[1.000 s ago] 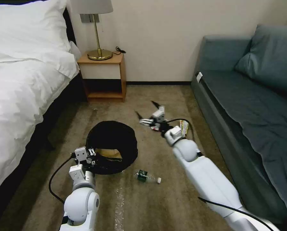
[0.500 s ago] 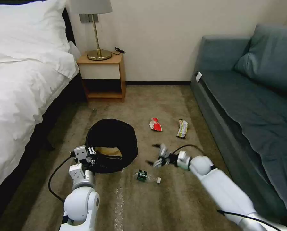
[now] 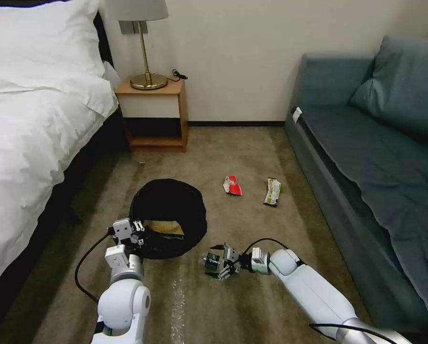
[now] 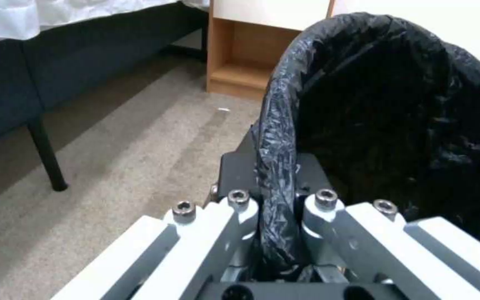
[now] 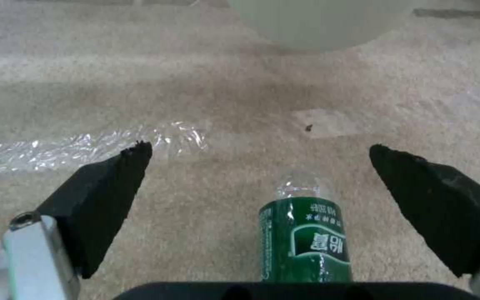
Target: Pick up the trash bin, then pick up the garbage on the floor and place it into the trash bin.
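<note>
The bin is already in hand and the litter-collecting step is under way, with the bottle as the current target.

The floor (image 3: 252,153) is beige carpet between a bed (image 3: 27,134) at 9 o'clock and a blue-grey sofa (image 3: 376,157) at 3 o'clock, with a nightstand (image 3: 152,114) at 11 o'clock; none of these crowds the reach.

The trash bin (image 3: 168,217), lined in black, sits near centre, tilted with its mouth showing a crumpled brown paper bag (image 3: 165,228) inside. The left gripper (image 3: 138,236) is clamped on the bin's near rim at 7 o'clock, the bag fold pinched between its fingers (image 4: 240,216).

The right gripper (image 3: 217,261) lies low at 5 o'clock of the bin, jaws spread wide on either side of the clear bottle (image 5: 305,241), not yet touching it. The next move calls for closing squarely on the round, slippery body.

2 wrappers wait farther off: a red-white wrapper (image 3: 232,185) at 1 o'clock of the bin and a green-yellow wrapper (image 3: 272,191) just beyond it.
</note>
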### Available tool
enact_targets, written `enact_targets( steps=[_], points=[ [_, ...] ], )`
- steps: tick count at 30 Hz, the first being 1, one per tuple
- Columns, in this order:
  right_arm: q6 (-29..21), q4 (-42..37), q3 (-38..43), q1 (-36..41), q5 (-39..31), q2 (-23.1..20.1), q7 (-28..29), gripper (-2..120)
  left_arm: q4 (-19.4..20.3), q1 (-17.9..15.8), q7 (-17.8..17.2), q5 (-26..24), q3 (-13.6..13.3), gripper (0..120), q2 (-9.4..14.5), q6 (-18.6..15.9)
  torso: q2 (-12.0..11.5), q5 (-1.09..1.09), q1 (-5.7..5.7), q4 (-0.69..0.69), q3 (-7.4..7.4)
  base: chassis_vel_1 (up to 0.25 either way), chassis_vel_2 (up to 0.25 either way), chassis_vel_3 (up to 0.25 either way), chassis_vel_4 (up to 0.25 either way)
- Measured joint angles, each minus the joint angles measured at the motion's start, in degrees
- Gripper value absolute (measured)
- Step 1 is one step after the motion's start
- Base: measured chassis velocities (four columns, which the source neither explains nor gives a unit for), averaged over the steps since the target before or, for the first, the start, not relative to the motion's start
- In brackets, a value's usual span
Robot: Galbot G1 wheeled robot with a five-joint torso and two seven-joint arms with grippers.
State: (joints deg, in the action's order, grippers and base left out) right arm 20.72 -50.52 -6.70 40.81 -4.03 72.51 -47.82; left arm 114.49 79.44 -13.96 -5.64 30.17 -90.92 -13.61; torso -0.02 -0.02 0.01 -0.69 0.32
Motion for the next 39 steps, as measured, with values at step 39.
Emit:
enact_targets(
  steps=[39],
  points=[
    [2.86,19.50,3.40,-4.17,7.40,5.79,5.08,79,0.83,0.59,-0.05,0.51,0.16,4,-0.07,0.11,0.00,0.00,0.00,0.01,0.00,0.000,0.000,0.000,0.000]
  ],
)
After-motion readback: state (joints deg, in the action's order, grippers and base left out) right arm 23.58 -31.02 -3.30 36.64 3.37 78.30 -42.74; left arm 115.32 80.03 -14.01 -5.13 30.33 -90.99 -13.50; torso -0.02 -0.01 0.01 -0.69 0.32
